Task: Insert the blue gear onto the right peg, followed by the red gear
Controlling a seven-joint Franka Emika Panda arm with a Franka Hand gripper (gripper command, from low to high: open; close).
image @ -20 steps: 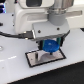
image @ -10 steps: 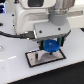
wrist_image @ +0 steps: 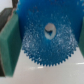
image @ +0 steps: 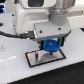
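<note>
The tabletop [image: 12,70] is white and carries the black-bordered white plate [image: 34,61]. Above the plate hangs the white arm [image: 35,17], with its hand [image: 50,46] lowered over the plate's half toward the exterior view's right. The hand's fingers are held wide apart, gripping the blue gear [image: 51,46], which sits just above the plate. In the wrist view, a green finger [wrist_image: 9,45] presses the toothed rim of the blue gear [wrist_image: 47,32]. The right peg appears hidden beneath the gear.
</note>
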